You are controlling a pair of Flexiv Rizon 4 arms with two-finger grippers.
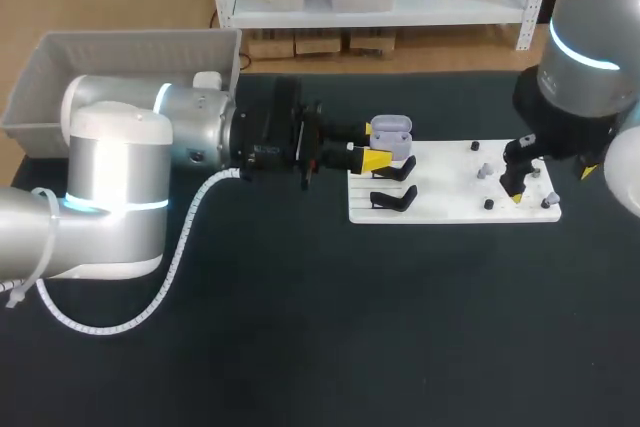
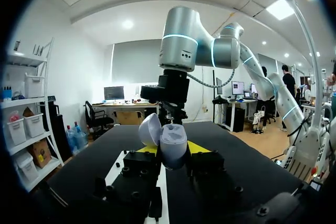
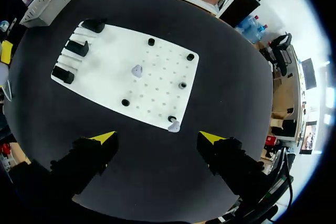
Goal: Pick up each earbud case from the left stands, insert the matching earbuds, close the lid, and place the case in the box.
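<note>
Head view, items listed left to right.

- **Box** [image 1: 40, 77]: grey, open-topped, at the rear left corner of the table [image 1: 300, 347].
- **Left gripper** [image 1: 377, 144]: comes in from the left and is clamped on the earbud case [image 1: 392, 128], one yellow tip on each side. The left wrist view shows both fingers [image 2: 197, 147] pressed against the case's body.
- **Earbud case**: lavender, lid hinged open. It is held clear of the stands, just at the rear left corner of the white board [image 1: 450, 209].
- **Black stands** [image 3: 77, 48]: three in a row along the board's left edge. All are unoccupied in the right wrist view.
- **Earbuds** [image 3: 137, 71]: two small pale pieces among black pegs [image 3: 151, 41]. One lies near the board's middle, the other at its front right corner.
- **Right gripper** [image 3: 157, 139]: fingers spread wide with nothing between them. It hangs above the board's right end, near the corner earbud.
</note>
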